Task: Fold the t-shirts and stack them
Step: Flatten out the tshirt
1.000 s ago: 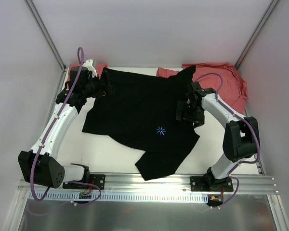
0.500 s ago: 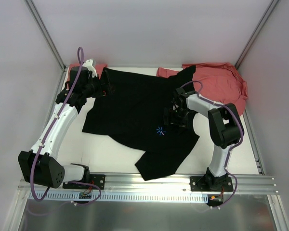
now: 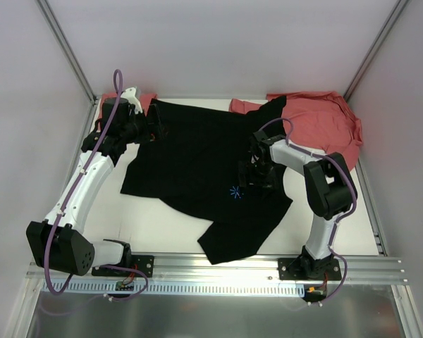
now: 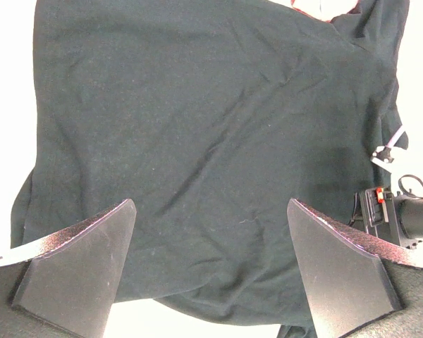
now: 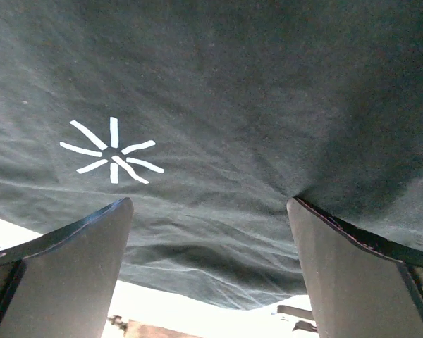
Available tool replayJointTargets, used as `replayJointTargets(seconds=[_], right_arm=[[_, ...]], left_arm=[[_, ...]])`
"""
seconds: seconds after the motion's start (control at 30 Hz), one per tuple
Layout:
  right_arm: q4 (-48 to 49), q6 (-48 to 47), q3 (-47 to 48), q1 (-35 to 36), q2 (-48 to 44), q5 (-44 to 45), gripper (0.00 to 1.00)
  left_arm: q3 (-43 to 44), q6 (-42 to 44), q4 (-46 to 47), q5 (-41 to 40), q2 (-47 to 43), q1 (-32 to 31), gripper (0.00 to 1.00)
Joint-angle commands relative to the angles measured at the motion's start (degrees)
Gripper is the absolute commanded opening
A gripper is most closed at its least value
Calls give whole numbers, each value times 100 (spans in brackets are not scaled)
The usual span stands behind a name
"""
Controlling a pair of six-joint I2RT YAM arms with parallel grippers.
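Note:
A large black t-shirt [image 3: 197,158] lies spread and rumpled across the white table, its light-blue starburst mark [image 3: 235,191] facing up. Salmon-red t-shirts [image 3: 324,123] are bunched at the back right, and another red piece [image 3: 145,99] shows at the back left. My left gripper [image 3: 155,131] hovers open over the black shirt's far left edge; the left wrist view shows the black cloth [image 4: 211,141] between its spread fingers [image 4: 84,260]. My right gripper [image 3: 251,176] stands open just right of the starburst [image 5: 113,151], low over the black cloth [image 5: 268,105].
White walls close in the table on three sides, with metal posts at the back corners. An aluminium rail [image 3: 218,267] carrying both arm bases runs along the near edge. Bare white table [image 3: 155,222] shows at the front left of the black shirt.
My right arm has folded inward, carrying its open gripper left and nearer across the black shirt to beside the starburst. The left arm has stayed where it was.

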Motion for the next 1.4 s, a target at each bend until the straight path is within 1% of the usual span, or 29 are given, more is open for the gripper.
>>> replayJointTargets(seconds=[0.0, 0.03, 0.27, 0.3, 0.47, 0.63, 0.8, 0.87, 0.97, 1.07, 1.1, 1.2, 1.23, 1.3, 1.33, 1.37], right_arm=[[-215, -368, -328, -14, 85, 976, 99], [-242, -377, -336, -31, 85, 1116, 100], [-364, -237, -328, -137, 50, 1118, 100], [-409, -176, -310, -137, 32, 1396, 99], [-830, -271, -47, -303, -222, 1969, 99], [-901, -386, -20, -593, -328, 1918, 99], [-919, -360, 41, -611, -486, 1637, 99], [-857, -290, 94, -612, -722, 1558, 100], [-953, -281, 541, -612, -908, 1259, 99], [-1182, -298, 1506, -638, -952, 1214, 99], [-1269, -359, 2144, -664, -848, 1014, 100], [-1489, -421, 3324, -839, -488, 803, 99], [-1655, -430, 4199, -962, -121, 723, 99], [-1893, -413, 5091, -1094, 302, 495, 99], [-1964, -360, 5913, -1243, 740, 363, 100], [-1991, -299, 6261, -1331, 935, 84, 99]], left_arm=[[74, 128, 22, -111, -147, -2, 92], [74, 136, 22, -111, -138, -2, 92], [56, 224, -48, -216, -226, 6, 92], [48, 224, -48, -225, -243, -2, 92], [30, 224, -31, -234, -243, -2, 93], [-14, 180, 13, -199, -217, -2, 93], [-5, 180, 31, -234, -217, -2, 93], [12, 189, 40, -234, -226, 6, 93], [56, 224, 40, -252, -199, 6, 94], [214, 347, 57, -77, 2, 24, 99], [267, 373, 118, 46, 64, 33, 99], [468, 418, 285, 91, 476, 85, 98], [556, 470, 373, 109, 625, 155, 99], [916, 601, 479, 57, 1170, 226, 99], [1057, 794, 575, 47, 1398, 313, 97], [1380, 909, 628, 56, 1844, 358, 96]])
